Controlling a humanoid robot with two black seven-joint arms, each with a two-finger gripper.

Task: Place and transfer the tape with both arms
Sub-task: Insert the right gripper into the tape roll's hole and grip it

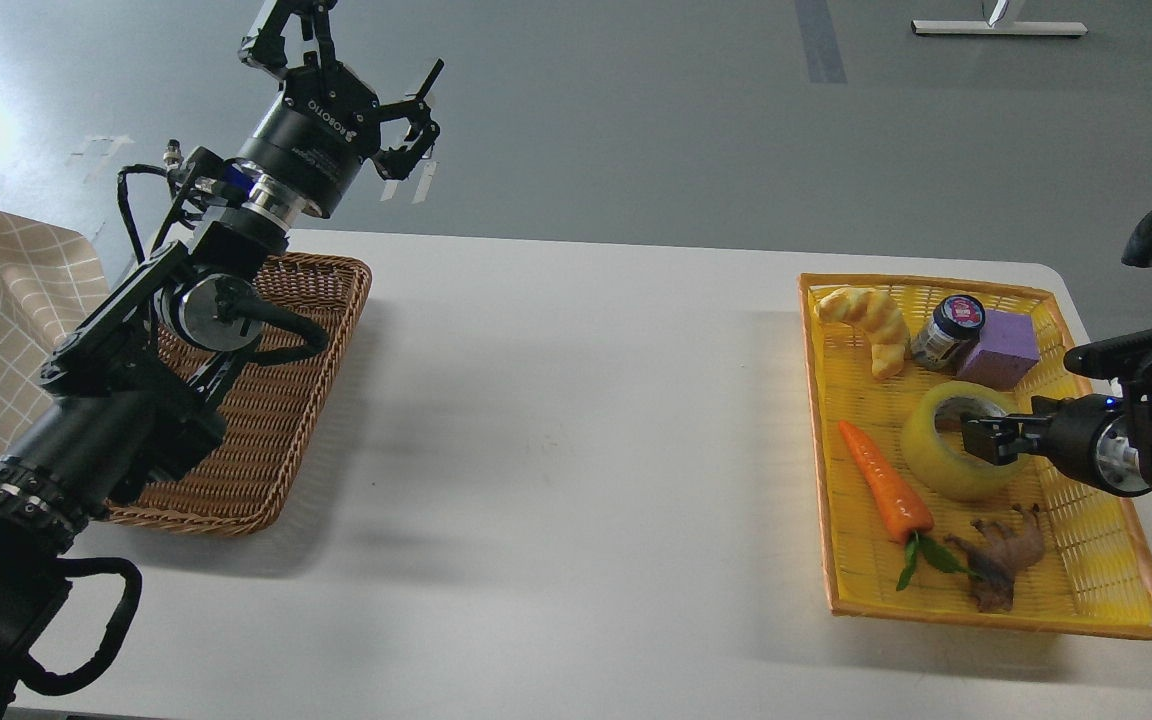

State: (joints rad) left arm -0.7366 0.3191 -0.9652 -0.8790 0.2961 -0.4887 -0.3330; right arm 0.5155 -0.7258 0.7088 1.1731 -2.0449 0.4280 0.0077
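Glossy translucent tape (948,452), woven yellow plastic tray (1096,570), brown wicker basket (266,430), matt white table (556,440).

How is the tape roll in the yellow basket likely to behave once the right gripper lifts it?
The tape looks like a rigid ring, so it should probably keep its shape. Its glossy film may be slippery. The right gripper is at its hollow core; released on edge, it would likely roll.

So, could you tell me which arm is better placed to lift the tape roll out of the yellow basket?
The right. Its gripper is already at the tape roll, fingers reaching into its core. The left gripper is raised, open, far across the table above the brown wicker basket.
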